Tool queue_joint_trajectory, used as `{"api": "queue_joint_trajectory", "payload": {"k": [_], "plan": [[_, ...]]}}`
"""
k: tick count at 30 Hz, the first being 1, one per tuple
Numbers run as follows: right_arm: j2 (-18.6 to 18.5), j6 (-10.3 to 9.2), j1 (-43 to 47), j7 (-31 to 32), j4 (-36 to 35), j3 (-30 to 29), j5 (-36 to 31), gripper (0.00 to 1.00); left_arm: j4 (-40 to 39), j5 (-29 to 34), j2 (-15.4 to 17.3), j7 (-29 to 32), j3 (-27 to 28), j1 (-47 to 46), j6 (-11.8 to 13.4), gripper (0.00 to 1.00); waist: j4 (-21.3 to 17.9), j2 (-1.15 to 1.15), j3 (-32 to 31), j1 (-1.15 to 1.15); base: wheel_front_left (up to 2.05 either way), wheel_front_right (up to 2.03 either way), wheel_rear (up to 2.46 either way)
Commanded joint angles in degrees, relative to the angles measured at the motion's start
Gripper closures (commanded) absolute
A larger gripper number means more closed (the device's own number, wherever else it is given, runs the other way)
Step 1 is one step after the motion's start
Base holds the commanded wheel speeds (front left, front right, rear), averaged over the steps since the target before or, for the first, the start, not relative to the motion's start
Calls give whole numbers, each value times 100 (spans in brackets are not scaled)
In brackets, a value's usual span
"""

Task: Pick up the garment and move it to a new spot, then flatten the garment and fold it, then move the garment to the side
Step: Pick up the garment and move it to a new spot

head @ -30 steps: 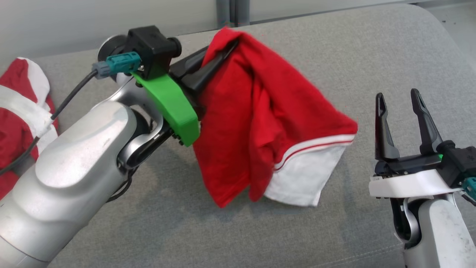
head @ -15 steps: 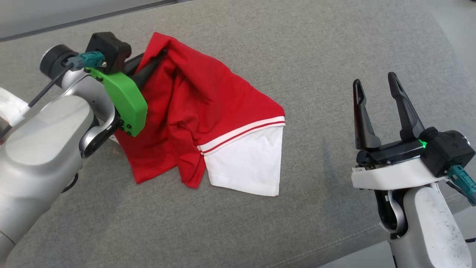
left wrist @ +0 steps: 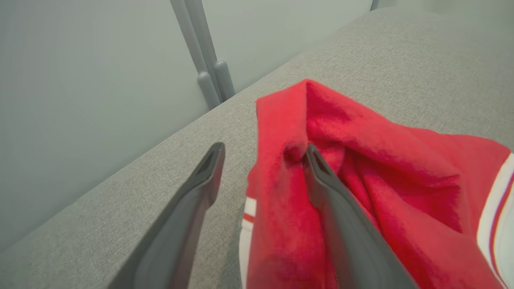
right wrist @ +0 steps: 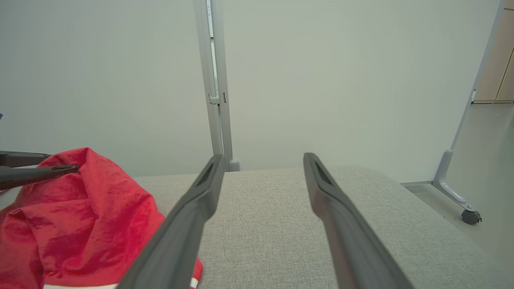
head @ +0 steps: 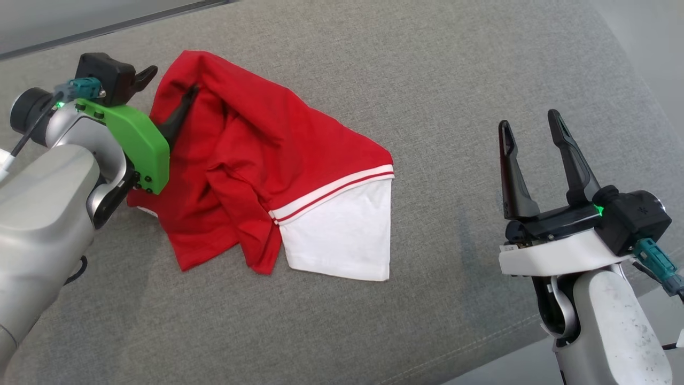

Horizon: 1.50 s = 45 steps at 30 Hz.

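We judge the move done: the garment (head: 267, 160) lies crumpled toward the couch's (head: 454, 80) far edge, with flattening and folding left. Our left gripper (left wrist: 264, 148) stands apart, one finger over cloth. Our right gripper (head: 528, 118) is apart and empty.

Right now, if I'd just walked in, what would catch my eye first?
A bright red garment with a white panel lies crumpled on the grey cushion, left of centre. The left gripper stands open at its upper left edge, one dark finger against the cloth. The right gripper stands open, apart.
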Motion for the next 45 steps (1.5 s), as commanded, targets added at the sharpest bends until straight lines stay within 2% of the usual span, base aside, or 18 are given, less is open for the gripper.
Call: {"api": "queue_joint_trajectory", "payload": {"k": [1, 9, 13, 18, 21, 24, 33, 34, 45], "plan": [[-14, 0, 47, -23, 31, 19, -45, 0, 77, -96, 9, 5, -22, 84, -4, 0, 93, 0, -96, 0, 0, 0, 0], [-15, 0, 217, -23, 157, 58, -151, 0, 108, -488, 152, 39, -88, 258, -5, 0, 411, 0, -439, 0, 0, 0, 0], [-16, 0, 321, -24, 249, 17, -201, 0, 112, -693, 193, -182, -37, 381, -5, 0, 588, 0, -678, 0, 0, 0, 0], [-15, 0, 598, -24, 362, -112, -320, 0, 45, -912, 23, -564, 272, 652, -5, 0, 888, 0, -1094, 0, 0, 0, 0], [-16, 0, 749, -24, 390, -178, -347, 0, -88, -883, -64, -639, 534, 852, 136, 0, 1022, 0, -1262, 0, 0, 0, 0], [-15, 0, 850, -24, 398, -245, -367, 0, -552, -633, -195, -644, 1133, 1179, 367, 0, 1149, 0, -1371, 0, 0, 0, 0], [-17, 0, 1023, -24, 439, -341, -438, 0, -2086, 728, -484, -645, 2702, 3047, 1186, 0, 1404, 0, -1483, 0, 0, 0, 0], [-17, 0, 1023, -24, 439, -341, -438, 0, -2086, 728, -484, -645, 2702, 3047, 1186, 0, 1404, 0, -1483, 0, 0, 0, 0], [-15, 0, 986, -24, 613, -458, -517, 0, -3253, 2042, -833, -645, 4119, 4784, 1662, 0, 1528, 0, -1484, 0, 0, 0, 0]]}}
